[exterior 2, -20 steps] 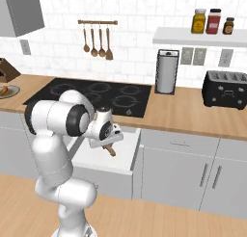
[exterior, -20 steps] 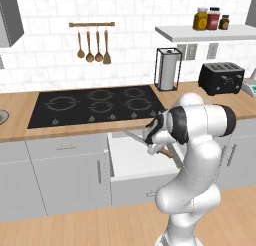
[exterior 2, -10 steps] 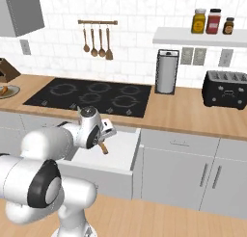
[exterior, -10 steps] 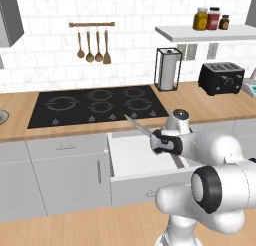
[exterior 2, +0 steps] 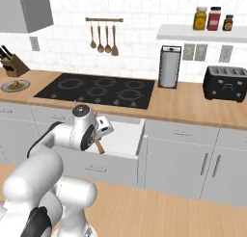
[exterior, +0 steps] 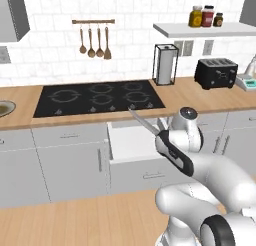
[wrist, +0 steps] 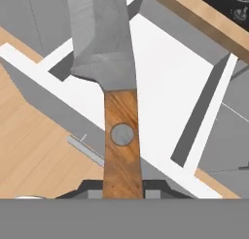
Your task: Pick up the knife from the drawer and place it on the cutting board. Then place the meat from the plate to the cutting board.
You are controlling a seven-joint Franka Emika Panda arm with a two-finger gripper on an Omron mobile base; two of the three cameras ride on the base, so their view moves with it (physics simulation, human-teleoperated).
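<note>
So the gripper [wrist: 122, 193] is clamped on the knife [wrist: 111, 82], pinching the brown wooden handle partway along. From the left base view the blade sticks up and to the left, above the open drawer [exterior: 131, 142]. In that view and the hand view, the drawer's white inside looks bare.

Over in the right base view, at the far left of the counter, the plate [exterior 2: 15, 85] has the small orange-brown meat [exterior 2: 16, 84] sitting on it, just in front of a wooden knife block [exterior 2: 13, 64] with black handles poking out.

Up on the shelf [exterior 2: 200, 33] stand three jars [exterior 2: 214, 18], two with dark lids; labels are too small to read. No readable writing on the toaster [exterior 2: 227, 83] either.
</note>
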